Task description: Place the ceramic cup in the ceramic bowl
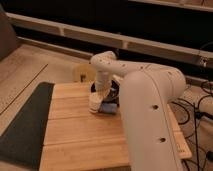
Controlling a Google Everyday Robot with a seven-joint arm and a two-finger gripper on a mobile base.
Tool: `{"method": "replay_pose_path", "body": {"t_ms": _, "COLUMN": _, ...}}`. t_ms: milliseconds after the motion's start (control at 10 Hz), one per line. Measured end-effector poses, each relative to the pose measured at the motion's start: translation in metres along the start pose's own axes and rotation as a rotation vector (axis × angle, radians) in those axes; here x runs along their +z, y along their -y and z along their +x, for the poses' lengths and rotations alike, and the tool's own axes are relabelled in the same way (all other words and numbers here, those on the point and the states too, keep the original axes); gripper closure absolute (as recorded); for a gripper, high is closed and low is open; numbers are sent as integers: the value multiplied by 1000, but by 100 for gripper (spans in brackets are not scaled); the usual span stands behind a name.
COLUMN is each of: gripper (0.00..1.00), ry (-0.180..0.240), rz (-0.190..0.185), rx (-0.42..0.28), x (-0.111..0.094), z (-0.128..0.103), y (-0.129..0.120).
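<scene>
The white-cream ceramic cup (95,104) stands upright on the wooden table (75,135), near its back middle. The dark ceramic bowl (111,90) sits just behind and to the right of the cup, partly hidden by my arm. My gripper (101,94) hangs down from the white arm directly over the cup, at its top rim. Whether the cup is lifted off the wood I cannot tell.
A flat dark blue-grey block (108,108) lies right of the cup, in front of the bowl. A tan round object (82,73) sits at the table's back left edge. A dark mat (25,125) lies left of the table. Cables (200,107) lie at right.
</scene>
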Motion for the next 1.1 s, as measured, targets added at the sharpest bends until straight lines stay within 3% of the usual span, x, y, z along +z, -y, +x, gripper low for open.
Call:
{"method": "replay_pose_path", "body": {"t_ms": 300, "gripper": 100, "ry": 53, "rz": -101, "rx": -56, "x": -17, "z": -15, "y": -36}}
{"method": "replay_pose_path", "body": {"t_ms": 500, "gripper": 100, "ry": 75, "rz": -161, "rx": -119, "x": -32, "z": -23, "y": -74}}
{"method": "replay_pose_path", "body": {"t_ms": 700, "gripper": 100, "ry": 100, "rz": -175, "rx": -162, "x": -49, "z": -29, "y": -97}}
{"method": "replay_pose_path", "body": {"t_ms": 900, "gripper": 100, "ry": 164, "rz": -89, "rx": -185, "x": -84, "z": -40, "y": -98}}
{"method": "replay_pose_path", "body": {"t_ms": 1000, "gripper": 100, "ry": 196, "rz": -30, "rx": -162, "x": -101, "z": -45, "y": -83}}
{"method": "replay_pose_path", "body": {"t_ms": 1100, "gripper": 100, "ry": 223, "rz": 52, "rx": -119, "x": -120, "z": -46, "y": -55}}
